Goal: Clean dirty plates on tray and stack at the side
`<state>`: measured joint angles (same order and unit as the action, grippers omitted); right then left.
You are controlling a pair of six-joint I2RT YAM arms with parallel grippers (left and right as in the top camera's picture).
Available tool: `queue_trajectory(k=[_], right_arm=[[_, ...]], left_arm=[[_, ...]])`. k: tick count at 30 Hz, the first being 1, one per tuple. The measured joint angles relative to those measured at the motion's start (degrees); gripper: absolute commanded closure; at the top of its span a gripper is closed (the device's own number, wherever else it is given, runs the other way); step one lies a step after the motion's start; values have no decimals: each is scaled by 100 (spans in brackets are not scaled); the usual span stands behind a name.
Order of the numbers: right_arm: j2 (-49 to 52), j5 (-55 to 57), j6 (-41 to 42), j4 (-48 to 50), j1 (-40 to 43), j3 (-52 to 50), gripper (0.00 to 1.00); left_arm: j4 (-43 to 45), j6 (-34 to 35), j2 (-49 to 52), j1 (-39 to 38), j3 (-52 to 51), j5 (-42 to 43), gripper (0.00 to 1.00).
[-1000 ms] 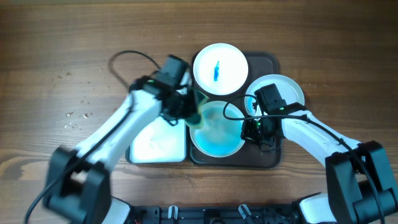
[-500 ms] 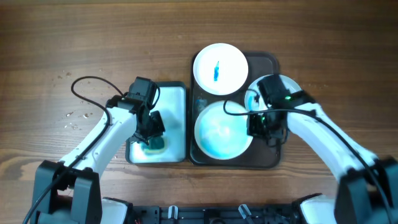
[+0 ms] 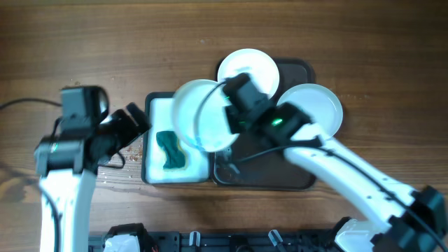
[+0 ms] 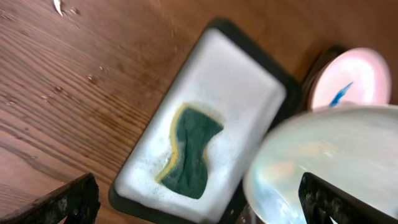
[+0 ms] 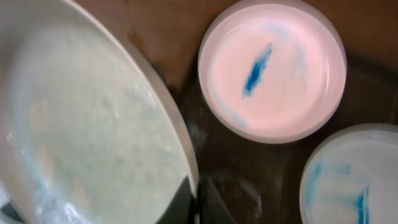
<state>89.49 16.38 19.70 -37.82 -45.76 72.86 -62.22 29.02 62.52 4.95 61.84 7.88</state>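
Note:
My right gripper (image 3: 229,126) is shut on the rim of a wet, soapy white plate (image 3: 199,115), held tilted above the edge between the soap basin and the dark tray (image 3: 280,178). In the right wrist view the plate (image 5: 81,124) fills the left side, with the fingers (image 5: 214,202) pinching its rim. A plate with a blue streak (image 5: 273,68) and another blue-smeared plate (image 5: 354,180) lie on the tray. My left gripper (image 3: 138,124) stands open and empty left of the basin. The green sponge (image 4: 189,152) lies in the foamy white basin (image 4: 242,81).
Bare wooden table (image 3: 105,49) surrounds the basin and tray, with a few water drops to the left. The left arm's cable (image 3: 21,105) trails off at the far left edge. The held plate hides part of the streaked plate (image 3: 252,66) from above.
The left gripper dropped the sponge into the basin, opened and drew back to the left. The right gripper lifted the washed plate off the tray and carried it leftward.

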Motion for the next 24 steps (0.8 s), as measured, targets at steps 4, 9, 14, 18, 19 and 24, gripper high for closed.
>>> queue_trajectory(k=[4, 9, 14, 18, 19, 24], right_arm=[[232, 1956, -505, 669, -1150, 4, 96], [229, 3550, -1687, 1429, -1967, 9, 96], [229, 4256, -2636, 1943, -2385, 11, 96], [229, 4426, -2951, 2013, -2450, 11, 96], [229, 4446, -3012, 2013, -2450, 11, 96], [229, 4520, -3292, 2013, -2470, 11, 96]], left_arm=[[-72, 2, -734, 177, 11, 17, 0], [-146, 2, -804, 177, 11, 22, 0], [-149, 0, -789, 177, 11, 37, 0], [-149, 0, -741, 177, 11, 37, 0], [-149, 0, -734, 177, 11, 37, 0], [-149, 2, -734, 177, 11, 37, 0]])
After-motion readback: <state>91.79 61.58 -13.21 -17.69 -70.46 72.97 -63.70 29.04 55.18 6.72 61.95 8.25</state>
